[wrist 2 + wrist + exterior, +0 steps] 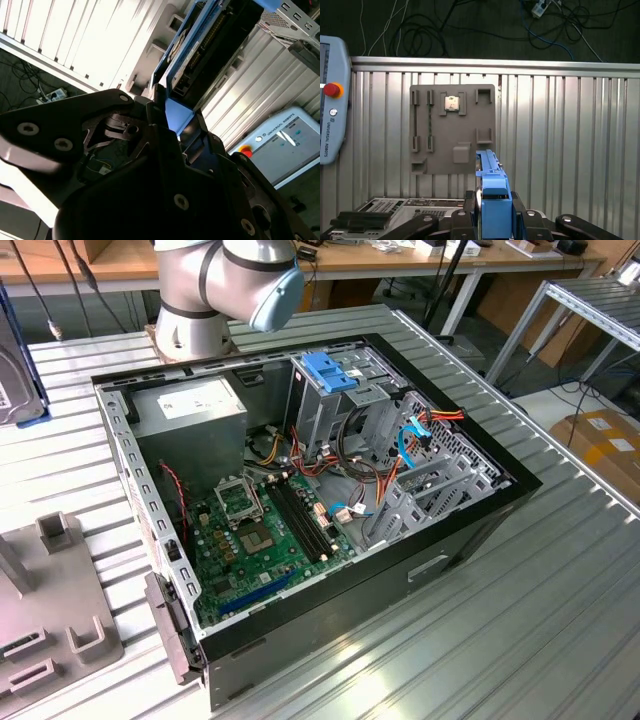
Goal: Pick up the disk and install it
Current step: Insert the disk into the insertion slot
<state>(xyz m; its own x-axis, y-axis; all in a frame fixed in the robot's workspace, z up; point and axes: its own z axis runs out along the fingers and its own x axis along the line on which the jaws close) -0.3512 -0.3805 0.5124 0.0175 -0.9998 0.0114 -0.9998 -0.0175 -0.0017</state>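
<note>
Blue-railed disk (492, 189) pinched edge-on in end effector (493, 214), arm (225, 285) facing down over grey fixture plate (452, 131)

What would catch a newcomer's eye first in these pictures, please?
The open computer case lying on the ribbed metal table in the exterior view, its green motherboard exposed. In the first wrist view, the gripper clamps the disk edge-on, a grey fixture plate beyond it.
</note>
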